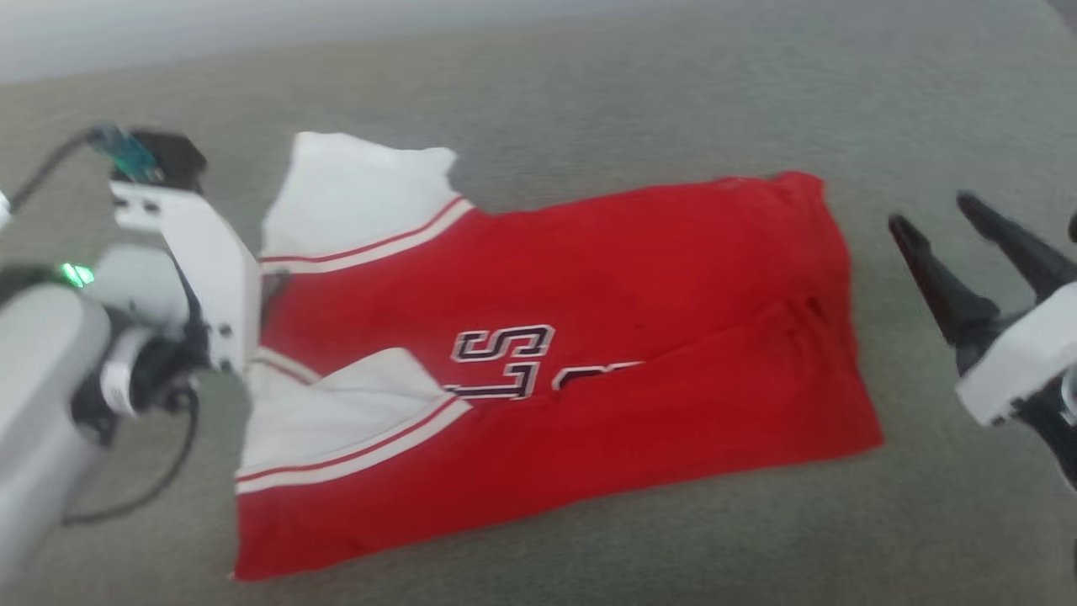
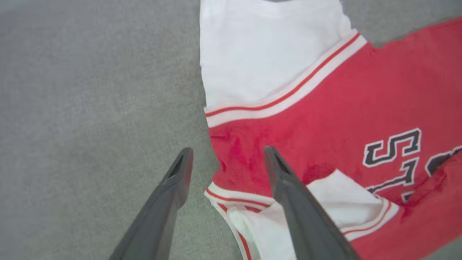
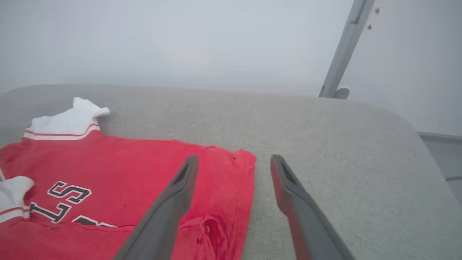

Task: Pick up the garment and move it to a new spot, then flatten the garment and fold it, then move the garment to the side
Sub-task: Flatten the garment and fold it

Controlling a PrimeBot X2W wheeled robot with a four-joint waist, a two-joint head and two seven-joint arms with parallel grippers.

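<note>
The garment (image 1: 589, 337), a red jersey with white sleeves and striped bands, lies folded lengthwise on the grey surface, lettering partly showing. Its near half is folded over, one white sleeve tucked on top. My left gripper (image 2: 227, 153) hovers open over the garment's (image 2: 325, 108) sleeve-side edge, one finger above the grey surface, the other above the red cloth. My right gripper (image 1: 938, 215) stands open just off the hem side, clear of the cloth; in the right wrist view it (image 3: 234, 160) straddles the edge of the garment (image 3: 126, 173) from above.
The grey padded surface (image 1: 589, 101) stretches all around the jersey, with a rounded far edge (image 3: 361, 104). A grey metal pole (image 3: 343, 47) leans against the pale wall behind it. My left arm's white housing and cable (image 1: 185, 244) sit beside the sleeves.
</note>
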